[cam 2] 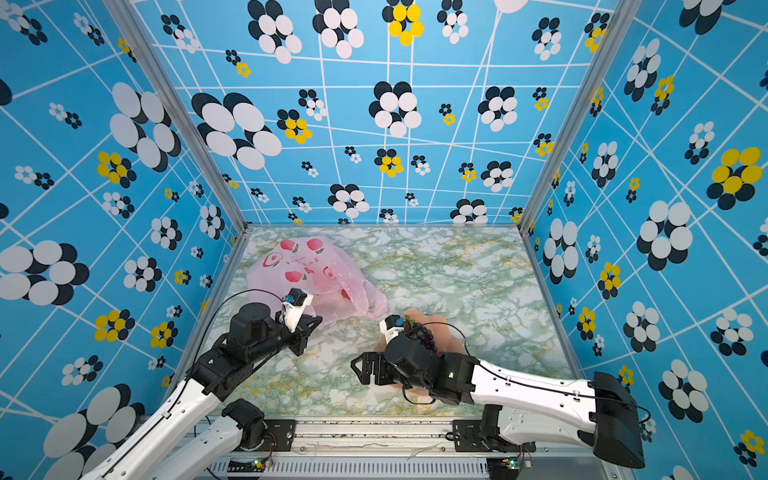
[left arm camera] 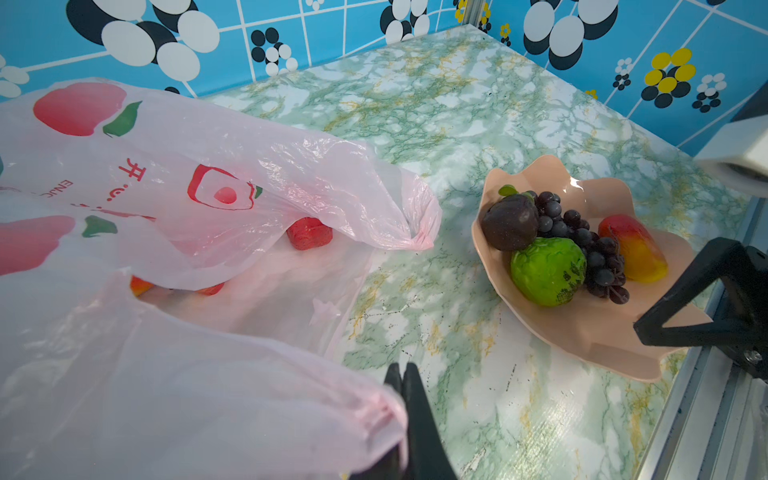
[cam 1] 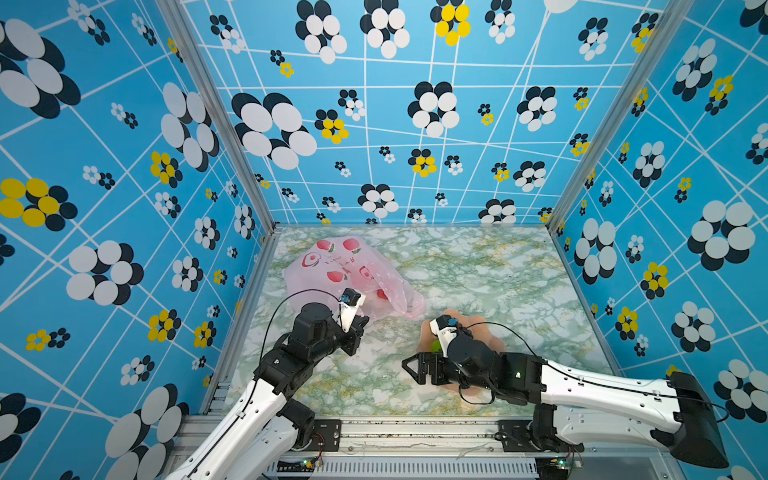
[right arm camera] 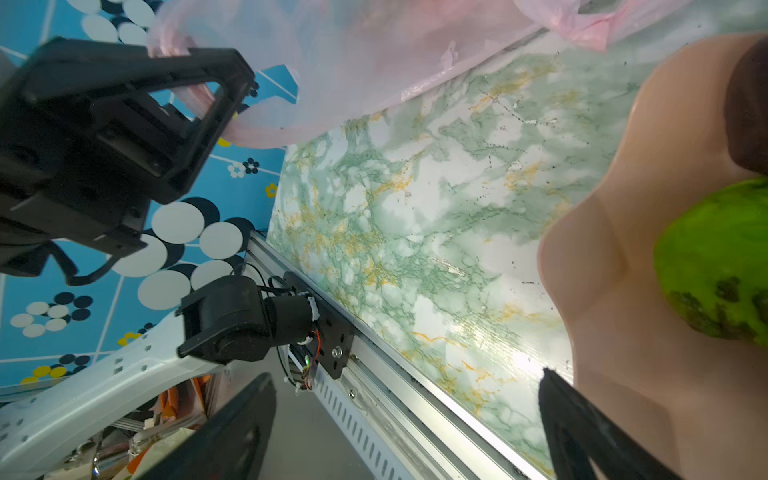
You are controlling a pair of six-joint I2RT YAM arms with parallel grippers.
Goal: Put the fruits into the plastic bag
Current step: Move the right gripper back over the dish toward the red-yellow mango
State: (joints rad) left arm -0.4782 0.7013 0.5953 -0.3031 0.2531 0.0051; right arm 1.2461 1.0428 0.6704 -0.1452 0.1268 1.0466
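While the mouth is being held up: left gripper [left arm camera: 401,376] is clamping shut on the rim of the plastic bag [left arm camera: 232,137], with film bunching against its jaws.
Bag's place: it is sprawling at ten o'clock on the table [cam 1: 498,270], mouth gaping toward four o'clock. A strawberry [left arm camera: 309,232] and two reddish pieces [left arm camera: 210,288] are already showing through the film.
Free arm: right gripper [right arm camera: 406,374] is hanging spread wide and empty at the eight o'clock edge of the bowl [left arm camera: 582,336].
Bowl's place: it is sitting at about five o'clock from table centre, near the bag's loose handle.
Fruit waiting: green fruit [left arm camera: 546,272], grapes [left arm camera: 582,241], mango [left arm camera: 633,249] and dark brown piece [left arm camera: 509,222] are lying pressed together in the bowl.
Step in hand, as judged: the open gripper is lining up for the next pick, and the green fruit is lying nearest.
Doing it well: swinging the fingers down to straddle the green fruit's narrower width, closing gently, lifting straight up so the grapes are not dragging along, then carrying toward ten o'clock and letting go well inside the raised rim.
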